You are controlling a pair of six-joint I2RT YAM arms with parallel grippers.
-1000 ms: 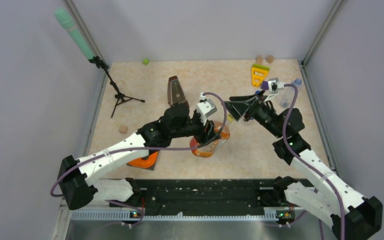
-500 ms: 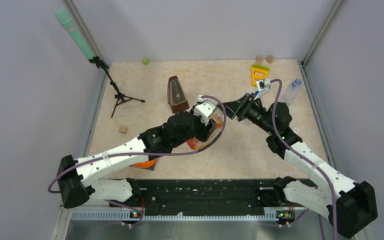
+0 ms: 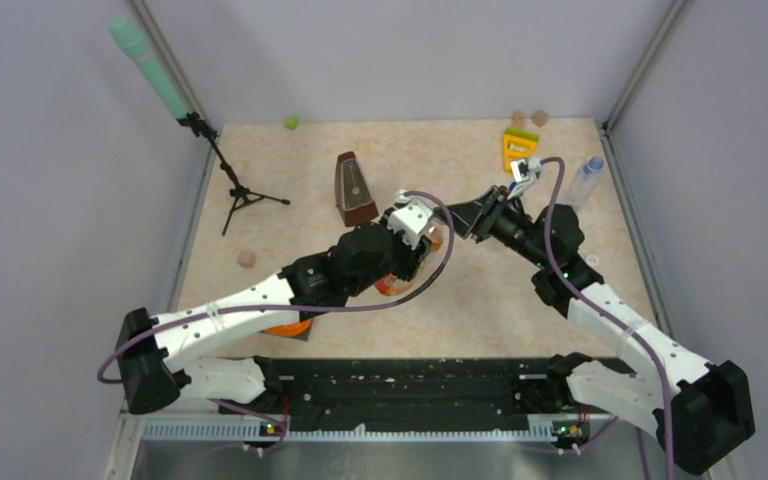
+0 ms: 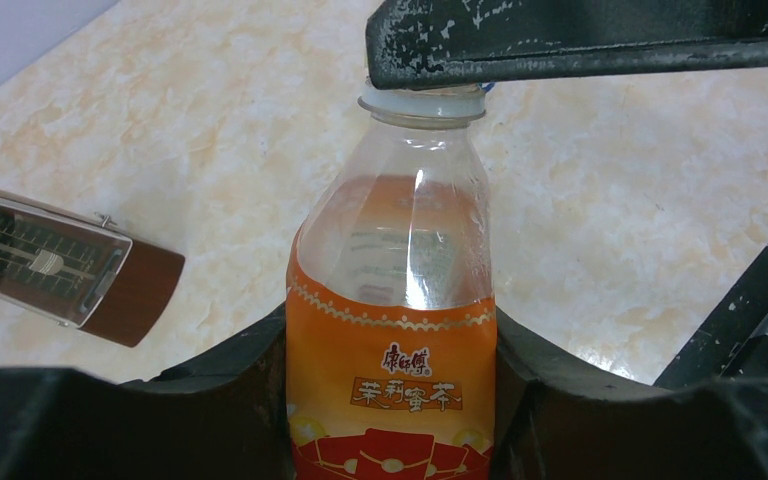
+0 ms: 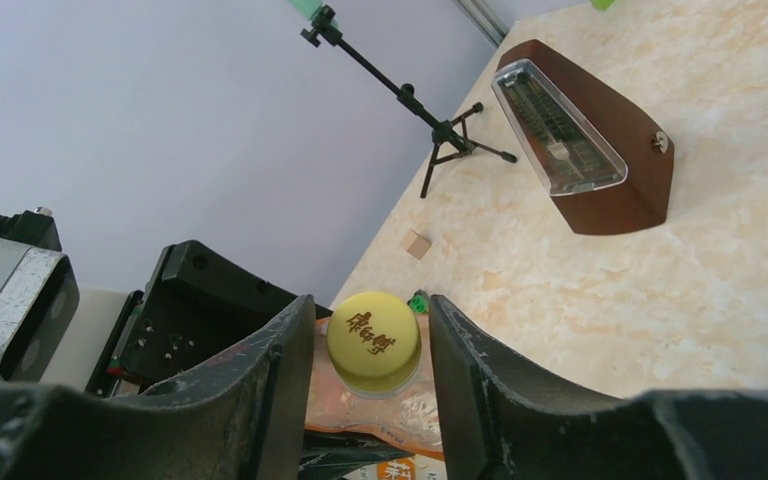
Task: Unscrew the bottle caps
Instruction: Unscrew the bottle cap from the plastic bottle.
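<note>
The right fingers (image 5: 260,400) reach in from the right and now stand narrow around the yellow cap (image 5: 374,340), slim gaps showing, while the left fingers (image 4: 230,400) clamp the squat orange bottle (image 4: 390,380) near the middle of the surface (image 4: 610,200).

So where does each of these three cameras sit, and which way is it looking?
Top external: high above and behind the arms, looking down on the table; left arm and right arm both show.
Left wrist: on the left arm's wrist, looking along the left gripper at the orange bottle clamped in it.
Right wrist: on the right arm's wrist, looking past the right gripper at the yellow cap between its fingers.
Shared: all three show the metronome.
</note>
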